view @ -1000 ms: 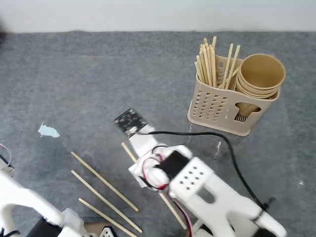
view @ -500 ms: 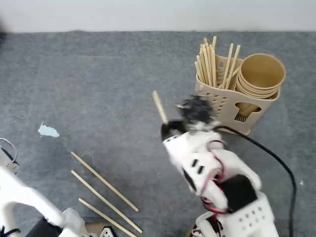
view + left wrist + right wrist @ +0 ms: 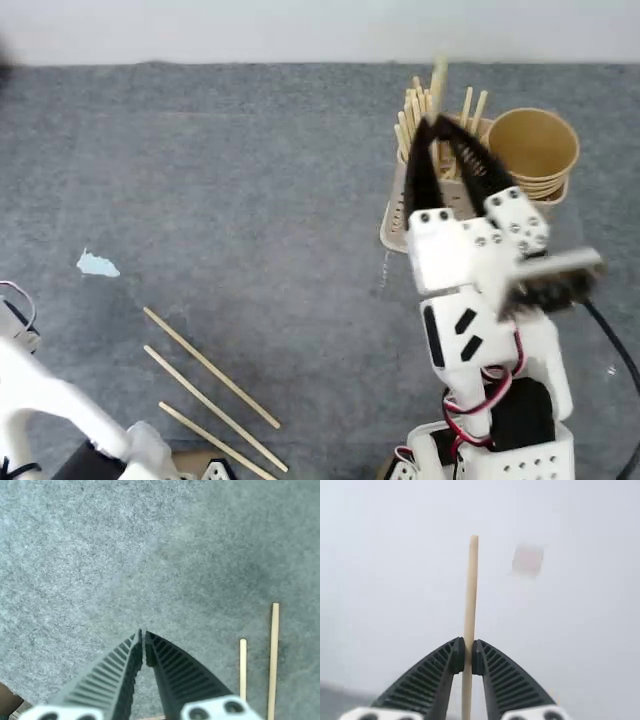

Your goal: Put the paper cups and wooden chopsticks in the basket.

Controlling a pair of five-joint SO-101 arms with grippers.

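My right gripper (image 3: 443, 122) hangs over the beige basket (image 3: 396, 214) and is shut on one wooden chopstick (image 3: 438, 74), which sticks out past its fingertips. In the right wrist view the same chopstick (image 3: 470, 590) stands upright between the closed fingers of that gripper (image 3: 467, 647). Several chopsticks (image 3: 415, 125) and a stack of paper cups (image 3: 532, 148) sit in the basket. Three loose chopsticks (image 3: 208, 366) lie on the grey mat at the front left. My left gripper (image 3: 143, 635) is shut and empty just above the mat, with two chopsticks (image 3: 273, 655) lying beside it.
A small blue scrap (image 3: 98, 265) lies on the mat at the left. The left arm's white body (image 3: 60, 420) fills the front left corner. The right arm's body (image 3: 490, 350) and its black cable stand in front of the basket.
My right arm picked a chopstick off the middle of the mat, swung right and back, and now holds it above the basket. The left arm stayed put.
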